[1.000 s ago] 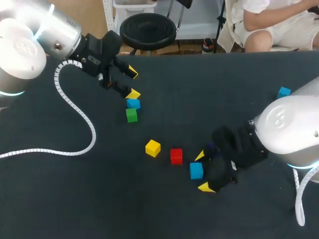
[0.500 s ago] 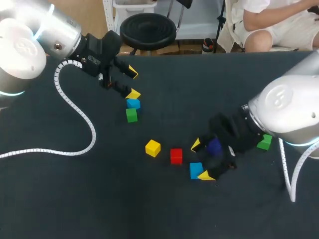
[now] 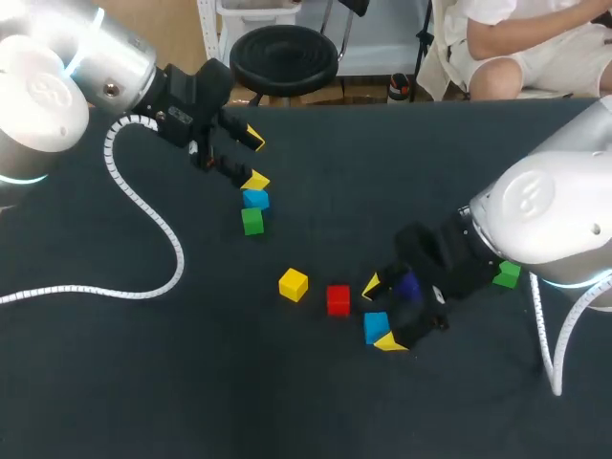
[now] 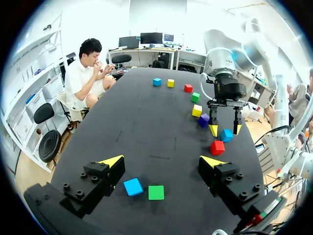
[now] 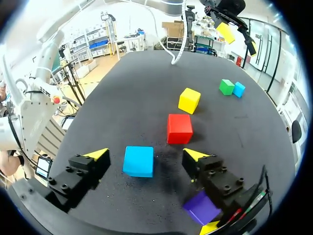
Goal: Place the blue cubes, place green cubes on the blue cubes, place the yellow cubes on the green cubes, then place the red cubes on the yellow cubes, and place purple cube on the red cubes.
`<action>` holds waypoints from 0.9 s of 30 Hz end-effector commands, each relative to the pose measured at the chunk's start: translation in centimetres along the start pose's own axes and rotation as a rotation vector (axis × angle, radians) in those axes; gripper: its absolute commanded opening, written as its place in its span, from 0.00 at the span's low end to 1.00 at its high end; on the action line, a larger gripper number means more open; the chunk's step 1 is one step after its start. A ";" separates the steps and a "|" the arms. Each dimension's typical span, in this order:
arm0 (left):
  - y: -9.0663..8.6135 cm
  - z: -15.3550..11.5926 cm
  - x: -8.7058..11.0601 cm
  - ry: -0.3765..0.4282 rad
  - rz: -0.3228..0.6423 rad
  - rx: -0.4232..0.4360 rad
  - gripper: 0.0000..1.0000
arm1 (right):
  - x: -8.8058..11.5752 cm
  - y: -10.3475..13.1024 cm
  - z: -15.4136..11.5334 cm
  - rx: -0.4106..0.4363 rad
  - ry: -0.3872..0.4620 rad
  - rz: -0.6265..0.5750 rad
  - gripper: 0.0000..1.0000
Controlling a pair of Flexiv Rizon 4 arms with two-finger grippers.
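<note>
Because the blue cube (image 5: 138, 161), near the counter's middle and just beside the red cube (image 5: 179, 128), lies between the right jaws, spread and empty, that arm is better placed than the distant left arm (image 3: 105, 67).

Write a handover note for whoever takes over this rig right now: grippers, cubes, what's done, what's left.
Left gripper: open, at the blue cube and green cube, which lie side by side.
Right gripper: open, second blue cube between its fingers, not gripped; purple cube beside it.
Red cube and yellow cube lie loose mid-table; second green cube lies past the right gripper.
Done: no cube stacked.
Left: every layer, from blue up to purple.
</note>
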State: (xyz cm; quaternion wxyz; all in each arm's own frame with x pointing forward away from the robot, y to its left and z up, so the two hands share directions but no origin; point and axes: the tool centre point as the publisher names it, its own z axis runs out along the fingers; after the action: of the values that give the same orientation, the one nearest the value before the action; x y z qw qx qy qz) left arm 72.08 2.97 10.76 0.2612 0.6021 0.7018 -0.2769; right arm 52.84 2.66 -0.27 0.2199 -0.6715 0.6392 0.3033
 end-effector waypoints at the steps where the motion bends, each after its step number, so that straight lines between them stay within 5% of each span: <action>1: 0.0 0.0 0.1 -0.002 0.002 -0.001 1.00 | 0.0 -0.2 0.2 -0.005 -0.003 -0.002 0.45; 4: 0.0 0.0 0.1 -0.002 0.002 -0.001 1.00 | -0.1 -0.3 0.2 -0.008 0.004 -0.005 0.33; 7: 0.0 0.0 0.1 -0.002 0.002 -0.001 1.00 | -0.2 -0.3 0.2 -0.011 0.008 -0.008 0.00; 16: 0.0 0.0 0.1 -0.002 0.002 -0.001 1.00 | -0.5 -0.8 -0.6 0.006 0.011 -0.017 0.00; 27: 0.0 0.0 0.1 -0.002 0.002 -0.001 1.00 | -1.5 -5.6 -2.9 0.029 0.027 -0.059 0.00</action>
State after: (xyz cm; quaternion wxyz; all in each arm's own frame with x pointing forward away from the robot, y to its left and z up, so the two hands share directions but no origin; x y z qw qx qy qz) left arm 72.08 2.97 10.76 0.2612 0.6021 0.7019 -0.2769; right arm 57.45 2.30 2.14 0.2363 -0.6875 0.6315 0.2697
